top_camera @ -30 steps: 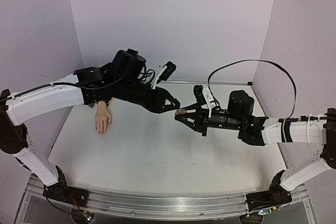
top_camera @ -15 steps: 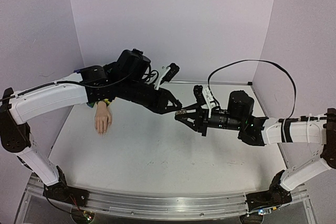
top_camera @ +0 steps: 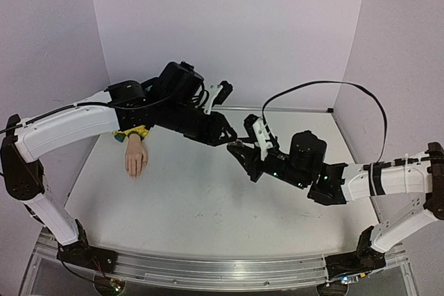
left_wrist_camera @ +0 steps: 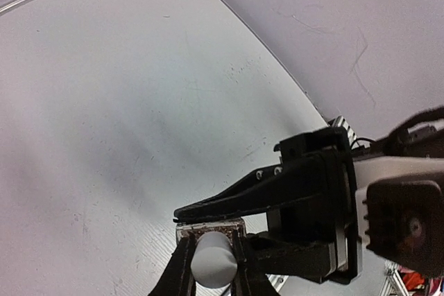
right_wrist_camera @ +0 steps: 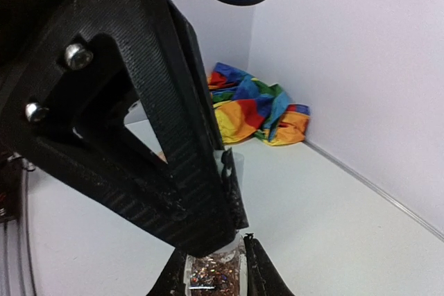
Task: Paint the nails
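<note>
**Two arms hold one little bottle**

The two arms meet over the middle of the white bench (top_camera: 208,213). The left arm (top_camera: 76,124) reaches in from the left side. The right arm (top_camera: 388,178) reaches in from the right side.

The left jaws are closed on a white cap (left_wrist_camera: 210,260). The cap is round and sits between the two black fingers. The right jaws are closed on a little bottle (right_wrist_camera: 211,272). The bottle is full of sparkly bits in many colours. The cap is right up against the bottle (left_wrist_camera: 209,227). I cannot tell if the cap is screwed on or loose. The bottle is up in the air, not on the bench.

The mannequin hand (top_camera: 136,159) lies flat on the bench, far over on the left side. It is well apart from the bottle and both jaws. Its fingers point to the near edge. Its rainbow sleeve (right_wrist_camera: 257,112) is bunched up by the back wall, partly under the left arm. The nails are on its fingertips, but they are too small to make out.
</note>
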`<action>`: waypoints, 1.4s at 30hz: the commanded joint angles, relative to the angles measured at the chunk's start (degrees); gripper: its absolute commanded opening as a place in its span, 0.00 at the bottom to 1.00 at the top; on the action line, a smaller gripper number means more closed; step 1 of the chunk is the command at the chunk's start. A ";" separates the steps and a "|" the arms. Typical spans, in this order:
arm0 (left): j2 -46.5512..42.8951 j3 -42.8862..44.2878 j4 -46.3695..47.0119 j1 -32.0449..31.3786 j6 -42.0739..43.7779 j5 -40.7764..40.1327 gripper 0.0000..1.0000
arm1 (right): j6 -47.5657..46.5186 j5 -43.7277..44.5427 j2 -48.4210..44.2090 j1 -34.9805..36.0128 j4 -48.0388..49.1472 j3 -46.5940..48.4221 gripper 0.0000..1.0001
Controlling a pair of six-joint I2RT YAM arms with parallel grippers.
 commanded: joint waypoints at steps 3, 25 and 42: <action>-0.05 0.65 -6.16 -0.50 -5.45 -4.90 0.00 | -7.69 26.03 6.89 3.75 18.11 13.59 0.00; -3.43 -7.99 -3.54 2.87 11.87 17.56 0.00 | 10.11 -38.69 8.85 -5.65 8.75 27.04 0.00; -6.62 -9.02 -3.17 2.83 24.72 33.58 0.03 | 23.24 -57.23 5.33 -8.41 11.87 25.24 0.00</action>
